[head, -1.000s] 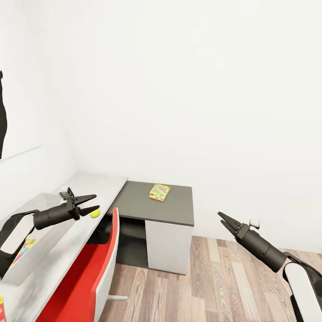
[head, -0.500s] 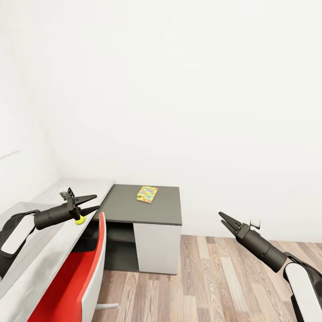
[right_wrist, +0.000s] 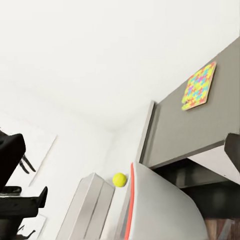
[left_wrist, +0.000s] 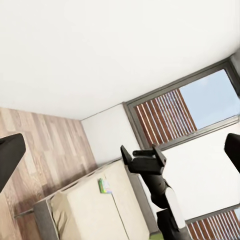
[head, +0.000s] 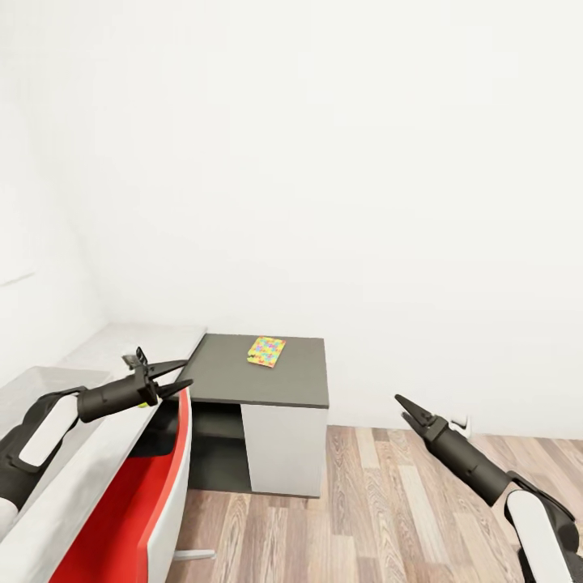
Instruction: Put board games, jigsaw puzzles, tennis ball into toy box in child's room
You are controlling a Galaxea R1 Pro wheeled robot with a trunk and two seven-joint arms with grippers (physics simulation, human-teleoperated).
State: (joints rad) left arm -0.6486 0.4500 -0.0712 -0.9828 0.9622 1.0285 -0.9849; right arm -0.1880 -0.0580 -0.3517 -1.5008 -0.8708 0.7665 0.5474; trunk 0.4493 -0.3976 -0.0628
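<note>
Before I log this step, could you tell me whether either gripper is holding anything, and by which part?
Nothing is held. The left gripper is open in front of the tennis ball, which lies on the table. The right gripper hangs empty over the floor.

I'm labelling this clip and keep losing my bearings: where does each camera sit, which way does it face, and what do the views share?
Head view: on the head, looking forward and down at the dark desk with a jigsaw puzzle; left gripper and right gripper show.
Left wrist view: on the left arm, facing the bed and window; right gripper shows.
Right wrist view: on the right arm, facing the tennis ball.
Shared: puzzle, head and right wrist views.
</note>
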